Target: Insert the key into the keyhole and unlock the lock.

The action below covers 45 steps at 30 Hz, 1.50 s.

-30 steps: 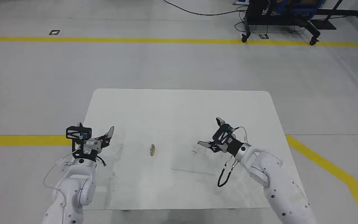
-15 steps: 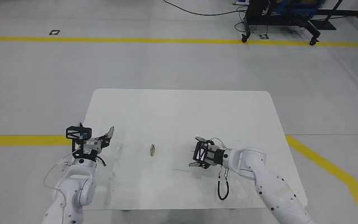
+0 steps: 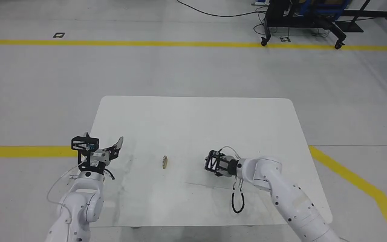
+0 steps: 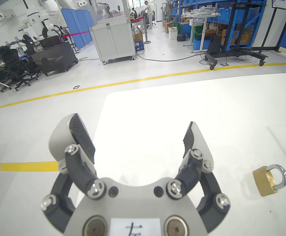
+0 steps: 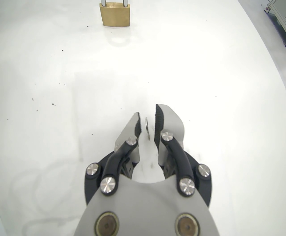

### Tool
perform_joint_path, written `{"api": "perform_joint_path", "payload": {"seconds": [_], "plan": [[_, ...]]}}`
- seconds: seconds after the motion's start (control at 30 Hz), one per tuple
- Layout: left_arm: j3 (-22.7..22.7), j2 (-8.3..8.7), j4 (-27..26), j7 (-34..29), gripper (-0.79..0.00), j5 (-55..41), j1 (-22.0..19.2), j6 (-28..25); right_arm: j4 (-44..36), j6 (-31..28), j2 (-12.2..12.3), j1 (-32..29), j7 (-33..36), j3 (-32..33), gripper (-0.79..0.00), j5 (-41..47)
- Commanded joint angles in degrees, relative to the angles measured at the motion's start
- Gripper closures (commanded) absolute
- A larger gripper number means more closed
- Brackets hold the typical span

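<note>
From above, the right pincer (image 3: 211,164) has swung down and to the left over the last second. It was spread wide further right and now sits low over the table (image 3: 199,115), much narrower. The left pincer (image 3: 103,146) has not stirred and hangs wide open and empty at the table's left edge. The lock (image 3: 164,161) lies unmoved between the two arms, well clear of every edge, with bare table between it and the right pincer. In the left wrist view, the left pincer (image 4: 134,121) holds nothing between its pads. The brass lock (image 4: 266,181) stands upright off to its side with its shackle pointing up. In the right wrist view, the right pincer (image 5: 147,116) has narrowed to a slim gap with the key (image 5: 146,128) standing edge-on between the pads. A sliver of table shows on either side of the key, so we judge the grip is closing but not yet firm. The lock (image 5: 114,13) lies straight ahead across open surface. We think the key pickup is in hand, and the lock is still untouched and unsteadied.
</note>
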Motion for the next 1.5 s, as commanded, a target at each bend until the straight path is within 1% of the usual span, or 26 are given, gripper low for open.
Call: {"api": "perform_joint_path", "payload": {"seconds": [0.0,0.23,0.33,0.4,0.57,0.6,0.67,1.17,1.3,1.47], "plan": [[0.0,0.00,0.0,0.0,-0.785,0.0,0.0,0.0,-0.4,-0.2,0.2,-0.3,-0.2,0.4,0.000,0.1],[0.0,0.00,0.0,0.0,-0.785,0.0,0.0,0.0,-2.7,-0.5,0.7,-1.8,-1.2,1.3,0.000,-0.8],[0.0,0.00,0.0,0.0,-0.785,0.0,0.0,0.0,-4.7,0.1,1.2,-3.3,-4.0,2.7,0.000,-1.4],[0.0,0.00,0.0,0.0,-0.785,0.0,0.0,0.0,-6.6,0.4,1.6,-5.2,-8.3,4.6,0.000,-1.5],[0.0,0.00,0.0,0.0,-0.785,0.0,0.0,0.0,-9.9,-0.7,2.8,-11.1,-22.4,10.4,0.000,-0.3],[0.0,0.00,0.0,0.0,-0.785,0.0,0.0,0.0,-10.2,-1.6,3.0,-12.3,-26.0,11.5,0.000,0.4],[0.0,0.00,0.0,0.0,-0.785,0.0,0.0,0.0,-9.5,-5.4,3.6,-13.9,-31.6,13.3,0.000,0.9],[0.0,0.00,0.0,0.0,-0.785,0.0,0.0,0.0,-9.3,-5.8,3.7,-14.0,-32.1,13.6,0.000,0.6],[0.0,0.00,0.0,0.0,-0.785,0.0,0.0,0.0,-7.1,-8.1,3.5,-13.9,-33.7,12.9,0.000,6.6],[0.0,0.00,0.0,0.0,-0.785,0.0,0.0,0.0,-4.1,-14.9,3.8,-12.9,-33.7,13.4,0.000,14.8]]}}
